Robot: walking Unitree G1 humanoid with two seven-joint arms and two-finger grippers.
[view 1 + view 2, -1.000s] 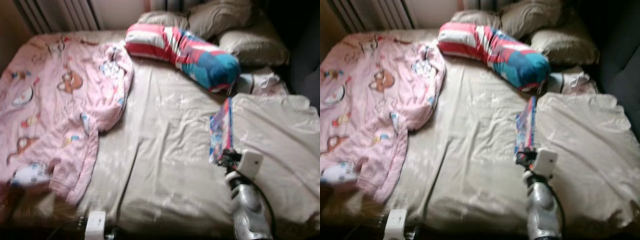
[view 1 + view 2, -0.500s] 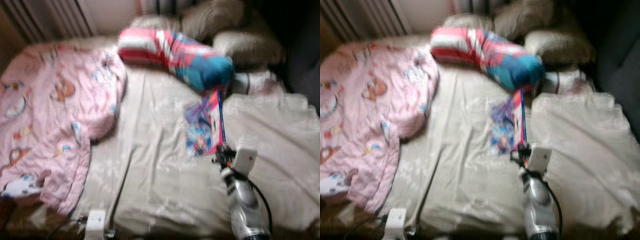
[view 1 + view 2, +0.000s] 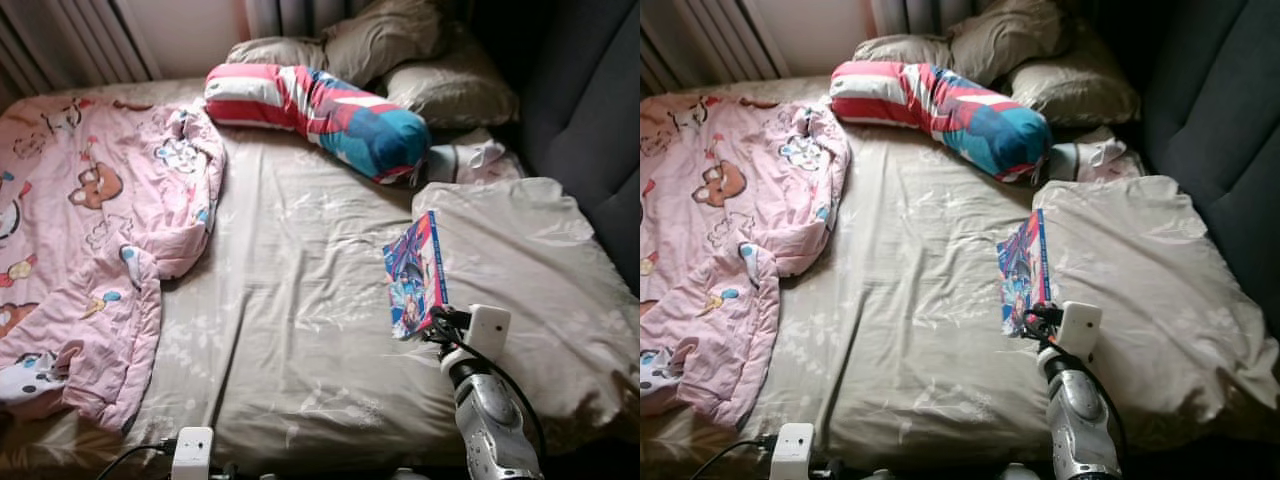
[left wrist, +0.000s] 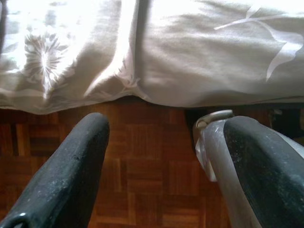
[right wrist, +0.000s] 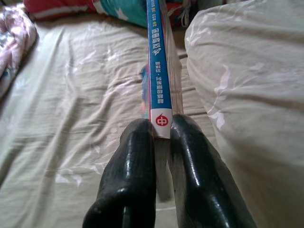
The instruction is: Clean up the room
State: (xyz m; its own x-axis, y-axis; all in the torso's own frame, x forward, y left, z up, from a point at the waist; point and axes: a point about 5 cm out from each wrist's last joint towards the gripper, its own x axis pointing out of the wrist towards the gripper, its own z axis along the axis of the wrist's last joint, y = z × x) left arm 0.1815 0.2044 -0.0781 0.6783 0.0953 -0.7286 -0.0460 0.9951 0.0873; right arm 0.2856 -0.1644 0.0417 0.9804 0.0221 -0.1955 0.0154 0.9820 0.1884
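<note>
Right wrist view: right gripper clamps the blue spine of a book, held on edge over the beige bed sheet beside a rumpled duvet; left gripper, fingers apart, hangs over what looks like parquet floor at the bed's edge.

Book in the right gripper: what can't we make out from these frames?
- Book: right wrist view is edge-on, showing the spine; the cover is hidden.
- Its cover art: too small and foreshortened in the eye views to read.
- Right gripper: its fingers grip either side of the spine's lower end.
- Left gripper: hangs open over the wooden floor by the bed sheet.
</note>
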